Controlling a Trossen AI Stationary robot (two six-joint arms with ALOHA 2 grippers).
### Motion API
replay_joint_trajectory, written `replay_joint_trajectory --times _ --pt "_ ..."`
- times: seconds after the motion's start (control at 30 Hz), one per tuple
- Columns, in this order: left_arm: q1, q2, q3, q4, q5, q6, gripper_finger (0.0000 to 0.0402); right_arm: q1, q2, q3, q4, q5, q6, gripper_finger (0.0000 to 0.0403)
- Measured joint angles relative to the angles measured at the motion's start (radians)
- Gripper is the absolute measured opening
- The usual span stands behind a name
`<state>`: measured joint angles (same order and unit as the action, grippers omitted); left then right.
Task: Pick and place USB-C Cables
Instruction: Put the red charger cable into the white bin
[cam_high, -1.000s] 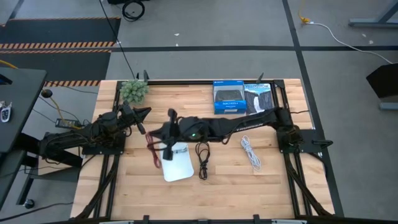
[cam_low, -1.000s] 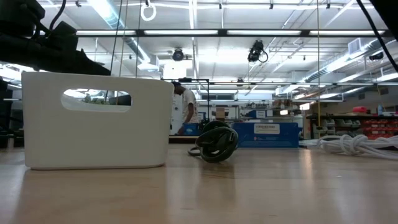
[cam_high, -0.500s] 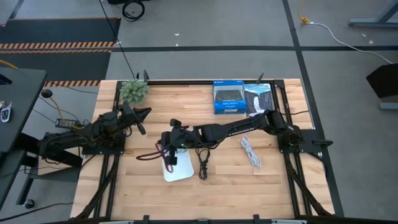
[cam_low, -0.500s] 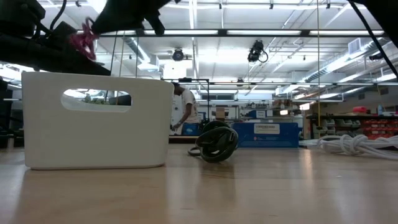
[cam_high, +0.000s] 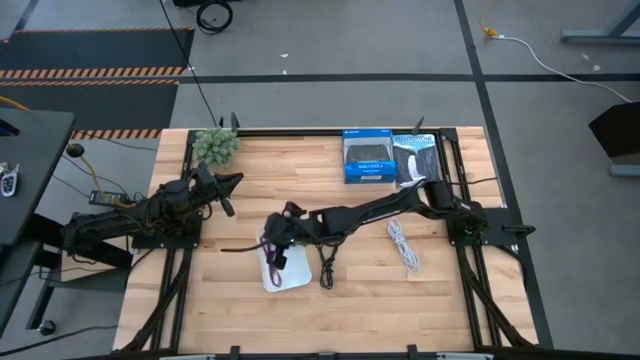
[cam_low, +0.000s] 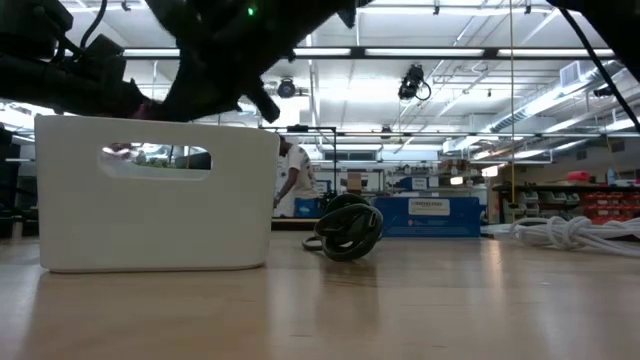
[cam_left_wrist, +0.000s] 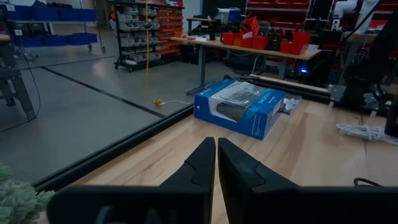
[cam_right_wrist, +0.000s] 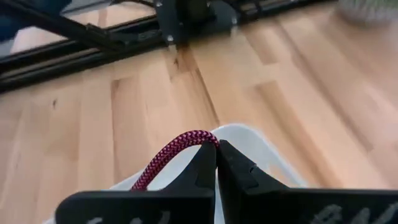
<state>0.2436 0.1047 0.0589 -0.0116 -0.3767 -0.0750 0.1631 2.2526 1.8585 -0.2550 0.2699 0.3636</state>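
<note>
- Pale butcher-block planks form the table (cam_high: 230, 300), framed by black rails, with grey concrete floor and hazard-striped matting beyond it.
- Behind the table, the low view looks into a workshop with strip lights, shelving and a person (cam_low: 293, 180) standing far off.
- The right gripper (cam_high: 275, 246) reaches across to the left-centre of the table and hangs over the white tray (cam_high: 287, 272), its fingers pinched tight on the dark red cable (cam_right_wrist: 168, 155).
- That cable has a woven, braided sheath in red and black; from above, a thin strand of it trails out to the left of the tray over the wood.
- The tray is smooth, rounded-cornered white plastic with an oval handle slot in its side wall (cam_low: 155, 158).
- The black cable (cam_high: 326, 262) lies coiled in a loose loop just right of the tray, on the wood.
- The white cable (cam_high: 403, 246) lies bundled farther right, well apart from the tray.
- The left gripper (cam_left_wrist: 216, 163) waits at the table's far-left side, jaws pressed together and holding nothing.
- Two retail boxes (cam_high: 367, 157) sit at the far edge, the left one glossy blue; their print is too small to read.
- A small fuzzy green plant (cam_high: 216, 145) stands at the far-left corner.
</note>
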Motion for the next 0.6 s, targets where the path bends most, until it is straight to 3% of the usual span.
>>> replay_joint_trajectory --times 0.33,0.6 --pt "0.000 0.000 0.000 0.000 0.000 0.000 0.0025 -0.003 0.033 -0.076 0.028 -0.014 0.230 0.0007" --pt "0.000 0.000 0.000 -0.001 0.000 0.000 0.0025 -0.006 0.039 -0.083 0.037 -0.060 0.211 0.0025"
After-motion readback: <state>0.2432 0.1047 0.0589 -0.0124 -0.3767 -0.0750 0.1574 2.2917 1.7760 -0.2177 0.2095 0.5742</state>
